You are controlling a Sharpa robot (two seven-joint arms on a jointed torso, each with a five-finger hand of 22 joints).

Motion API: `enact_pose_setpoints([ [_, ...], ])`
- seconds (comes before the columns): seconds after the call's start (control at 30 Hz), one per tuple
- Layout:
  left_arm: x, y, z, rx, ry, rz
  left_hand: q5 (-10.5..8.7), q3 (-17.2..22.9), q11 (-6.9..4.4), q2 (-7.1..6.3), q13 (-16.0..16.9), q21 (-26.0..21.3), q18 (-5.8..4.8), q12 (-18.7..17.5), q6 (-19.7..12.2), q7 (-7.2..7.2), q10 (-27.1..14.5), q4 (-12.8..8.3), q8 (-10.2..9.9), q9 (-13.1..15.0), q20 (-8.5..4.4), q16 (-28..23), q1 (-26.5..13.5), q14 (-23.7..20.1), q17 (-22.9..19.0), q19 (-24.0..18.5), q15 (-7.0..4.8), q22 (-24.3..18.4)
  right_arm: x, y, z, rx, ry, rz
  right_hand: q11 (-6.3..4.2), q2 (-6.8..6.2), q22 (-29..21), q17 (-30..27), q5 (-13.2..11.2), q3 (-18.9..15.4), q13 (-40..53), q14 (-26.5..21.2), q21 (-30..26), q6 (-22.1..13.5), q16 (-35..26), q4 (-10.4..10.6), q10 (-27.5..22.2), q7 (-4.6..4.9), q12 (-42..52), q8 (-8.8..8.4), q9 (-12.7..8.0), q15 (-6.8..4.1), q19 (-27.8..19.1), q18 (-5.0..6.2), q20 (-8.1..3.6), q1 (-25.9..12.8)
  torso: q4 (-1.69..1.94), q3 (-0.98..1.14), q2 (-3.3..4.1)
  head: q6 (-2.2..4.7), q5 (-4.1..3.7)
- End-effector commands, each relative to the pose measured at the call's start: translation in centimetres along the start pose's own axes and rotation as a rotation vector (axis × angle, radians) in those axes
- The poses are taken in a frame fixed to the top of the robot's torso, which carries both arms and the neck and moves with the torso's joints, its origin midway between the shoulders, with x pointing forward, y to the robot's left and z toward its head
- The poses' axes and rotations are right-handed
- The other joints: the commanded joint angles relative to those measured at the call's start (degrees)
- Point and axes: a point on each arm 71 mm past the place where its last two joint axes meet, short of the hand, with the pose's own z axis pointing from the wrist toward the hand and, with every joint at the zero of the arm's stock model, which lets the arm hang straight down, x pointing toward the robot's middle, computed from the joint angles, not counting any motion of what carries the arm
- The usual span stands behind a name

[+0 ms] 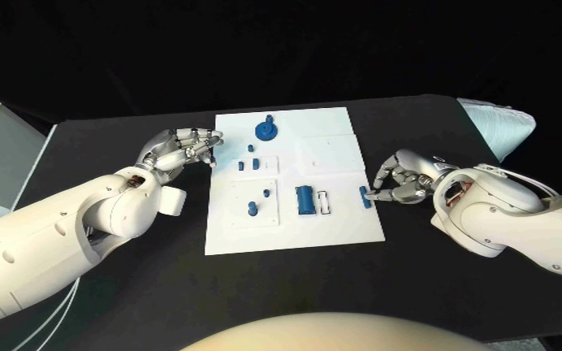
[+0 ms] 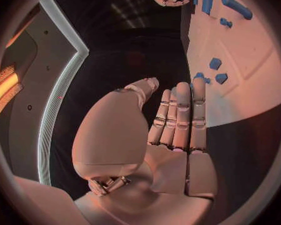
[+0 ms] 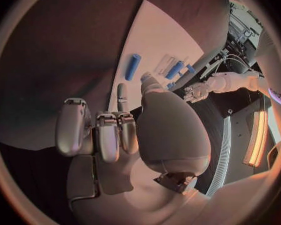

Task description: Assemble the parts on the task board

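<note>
Task board [image 1: 293, 225] lies flat in the middle of the black table [image 1: 117, 136], blue parts scattered over it: a round piece [image 1: 267, 131] near its far edge, a long cylinder [image 1: 305, 200] toward its right side. Judging from this, the step is a first pick, best done slowly with the board kept from sliding. Left hand [image 1: 182, 150] hovers at the board's left edge, fingers straight and close together, holding nothing. Right hand [image 1: 400, 183] sits at the right edge, fingers curled; a small blue part [image 1: 362, 197] lies just beside its fingertips, whether pinched I cannot tell.

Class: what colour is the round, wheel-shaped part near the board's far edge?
Blue round part; clearest in the head view.
</note>
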Motion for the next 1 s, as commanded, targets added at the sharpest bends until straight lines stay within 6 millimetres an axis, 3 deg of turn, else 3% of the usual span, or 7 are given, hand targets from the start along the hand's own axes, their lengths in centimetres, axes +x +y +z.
enact_pose_setpoints([
  [0.03, 0.3, -0.1, 0.0, 0.013, 0.019, -0.011, -0.02, -0.1, -0.12, 0.03, 0.0, -0.2, 0.8, 0.2, 0.0, -0.05, -0.3, 0.1, 0.4, -0.1, 0.03, -0.3, 0.4, -0.1, -0.1, 0.4, 0.06, -0.1, 0.5, 0.1, 0.1, 0.018, 0.027, -0.046, -0.01, 0.08, 2.6, 15.1, -0.1, -0.3, 15.1, 6.1, 0.2, 0.4, 0.4, 0.1, 6.1, 0.07, 0.1, -0.17, -0.1, 0.05, 0.6, -0.67, 0.08, -0.7, -0.03, -0.04, 0.0, -0.05, -0.04],
  [0.17, 0.3, -0.1, 0.0, 0.013, 0.02, -0.011, -0.02, -0.1, -0.12, 0.03, 0.0, -0.2, 0.8, 0.2, 0.0, -0.05, -0.3, 0.1, 0.4, -0.1, 0.03, -0.3, 0.4, -0.1, -0.1, 0.4, 0.06, -0.1, 0.8, 0.1, 0.3, 0.023, 0.035, -0.054, -0.04, 0.05, 2.7, 15.1, -0.1, -0.4, 15.1, 6.1, 0.3, 0.5, 0.4, 0.1, 6.1, 0.02, 0.1, -0.14, -0.1, 0.03, 0.7, -0.69, 0.06, -0.9, -0.02, -0.07, -0.02, -0.06, -0.06],
  [0.43, 0.3, -0.1, 0.0, 0.012, 0.019, -0.011, -0.01, -0.1, -0.13, 0.05, 0.0, -0.3, 0.8, 0.3, 0.0, -0.06, -0.3, 0.3, 0.4, -0.1, 0.04, -0.3, 0.3, -0.1, -0.1, 0.4, 0.06, -0.1, 2.2, 0.8, 0.8, 0.017, 0.053, -0.063, -0.14, 0.27, 2.7, 15.1, 0.0, -0.3, 15.1, 6.1, 0.4, 0.8, 0.4, 0.0, 6.1, -0.1, 0.1, -0.04, 0.0, -0.03, 0.7, -0.7, 0.02, -1.1, 0.1, 0.08, 0.0, -0.04, 0.25],
  [0.73, 0.2, -0.1, 0.0, 0.01, 0.017, -0.011, -0.01, -0.2, -0.12, 0.05, 0.0, -0.3, 0.8, 0.3, 0.0, -0.05, -0.3, 0.3, 0.4, -0.1, 0.05, -0.3, 0.3, -0.1, -0.1, 0.4, 0.07, -0.1, 3.0, 1.3, 1.5, 0.023, 0.056, -0.082, -0.4, 0.98, 2.9, 15.1, 0.7, 0.4, 15.1, 6.1, 0.4, 1.2, 0.4, -0.1, 6.1, -0.38, 0.1, 0.05, 0.0, -0.25, 0.7, -0.71, -0.15, -0.3, 0.14, -0.06, -0.01, -0.35, 0.54],
  [0.83, 0.2, -0.1, -0.1, 0.009, 0.016, -0.011, 0.0, -0.2, -0.11, 0.06, 0.0, -0.3, 0.8, 0.3, 0.0, -0.04, -0.3, 0.4, 0.4, -0.1, 0.05, -0.3, 0.3, -0.1, -0.1, 0.4, 0.07, -0.1, 3.2, 1.3, 1.7, 0.031, 0.062, -0.095, -0.53, 1.47, 2.9, 15.1, 1.2, 1.3, 15.1, 6.1, 0.4, 1.4, 0.4, -0.1, 6.1, -0.51, 0.1, -0.02, 0.0, -0.38, 0.8, -0.72, -0.27, 0.8, 0.15, -0.05, 0.06, -0.38, 0.63],
  [0.93, 0.2, -0.1, -0.1, 0.009, 0.015, -0.011, 0.0, -0.2, -0.11, 0.09, 0.0, -0.3, 0.79, 0.3, -0.1, -0.03, -0.4, 0.4, 0.4, -0.1, 0.05, -0.2, 0.2, -0.1, -0.1, 0.4, 0.08, -0.1, 3.4, 1.3, 1.9, 0.039, 0.071, -0.112, -0.88, 2.48, 3.1, 15.1, 6.4, 4.3, 15.1, 6.1, 0.5, 1.4, 0.4, -0.7, 6.1, -0.88, 0.1, -0.3, -0.2, -0.73, 0.8, -0.74, -0.59, 5.4, 0.09, -0.08, 0.09, -0.43, 0.74],
  [1.0, 0.1, -0.1, -0.1, 0.009, 0.015, -0.011, 0.0, -0.2, -0.11, 0.09, 0.0, -0.3, 0.79, 0.3, -0.1, -0.03, -0.4, 0.4, 0.4, -0.1, 0.05, -0.2, 0.2, -0.1, -0.1, 0.4, 0.08, -0.1, 3.6, 1.3, 2.0, 0.039, 0.075, -0.124, -1.19, 3.2, 3.2, 15.1, 6.5, 7.2, 15.1, 6.1, 0.6, 1.5, 0.4, -2.0, 6.1, -1.23, 0.1, -0.36, -0.3, -1.01, 0.8, -0.75, -0.78, 9.2, 0.04, -0.08, 0.04, -0.5, 0.85],
])
